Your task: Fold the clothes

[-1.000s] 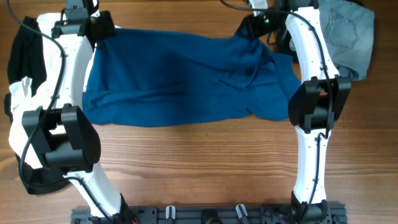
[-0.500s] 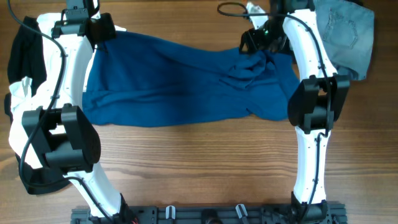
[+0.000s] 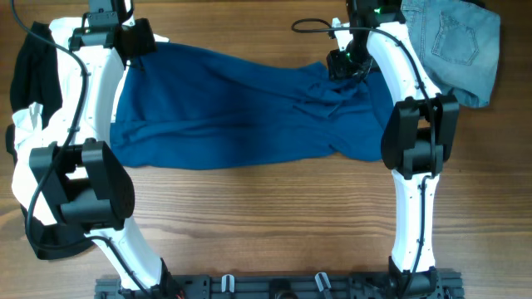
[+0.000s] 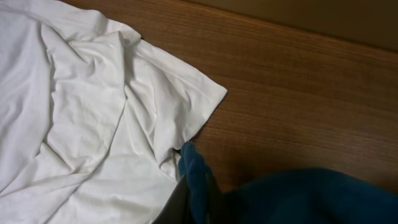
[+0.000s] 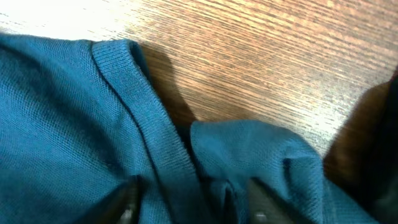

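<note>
Overhead: bright, even light; sharp focus.
Left wrist: dimmer; soft shadows.
Right wrist: glare on counter [image 5: 43, 17] top-left; jaws blurred.

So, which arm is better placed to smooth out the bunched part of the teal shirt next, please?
Right. The right tool sits over the bunched folds at the far right edge of the teal shirt. The left tool is at the opposite side, pinching the far left corner.

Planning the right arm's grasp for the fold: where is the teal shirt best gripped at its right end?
On the teal shirt, I'd pinch the ribbed band from the bare table side: it lies flat with a free edge, while fabric beside it is bunched.
</note>
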